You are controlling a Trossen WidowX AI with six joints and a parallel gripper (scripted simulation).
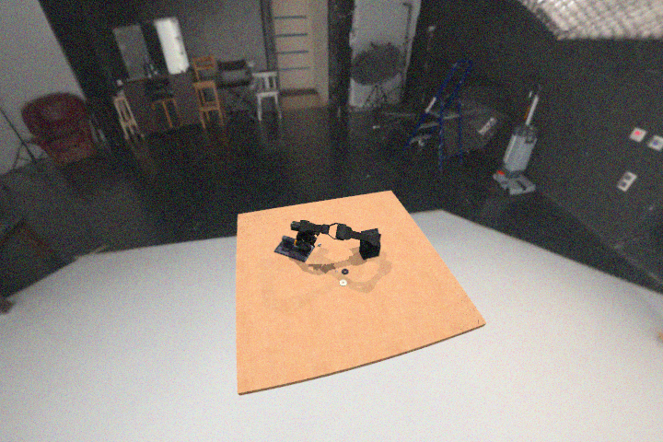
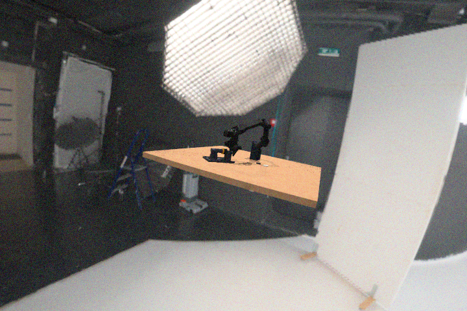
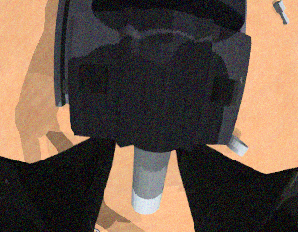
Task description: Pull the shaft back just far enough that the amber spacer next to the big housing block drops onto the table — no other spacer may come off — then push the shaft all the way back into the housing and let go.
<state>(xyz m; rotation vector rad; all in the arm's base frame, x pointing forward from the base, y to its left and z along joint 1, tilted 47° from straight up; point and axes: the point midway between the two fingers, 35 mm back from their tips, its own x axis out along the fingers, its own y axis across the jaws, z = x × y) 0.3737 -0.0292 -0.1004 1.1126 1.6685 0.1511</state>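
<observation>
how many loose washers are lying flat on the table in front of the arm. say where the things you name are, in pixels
2: a black washer [image 1: 344,271] [image 2: 258,163] and, beside it, a white washer [image 1: 341,283] [image 2: 265,165]. The arm may hide others.

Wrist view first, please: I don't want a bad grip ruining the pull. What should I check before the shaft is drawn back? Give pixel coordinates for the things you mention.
1. Shaft [image 3: 151,174] end lined up between the fingers [image 2: 235,149]: ok.
2. Fingers closed on the shaft: not ok, a gap shows on each side.
3. Amber spacer [image 1: 295,242] [image 2: 223,151] up on the fixture [image 1: 285,250] [image 2: 213,159] [image 3: 236,53], off the table: ok.
4. Every other spacer seated on the shaft: cannot tell, too small and dark.
5. Dark disc [image 1: 344,271] [image 2: 257,163] and white disc [image 1: 341,282] [image 2: 265,165] lying away from the fixture: ok.
</observation>
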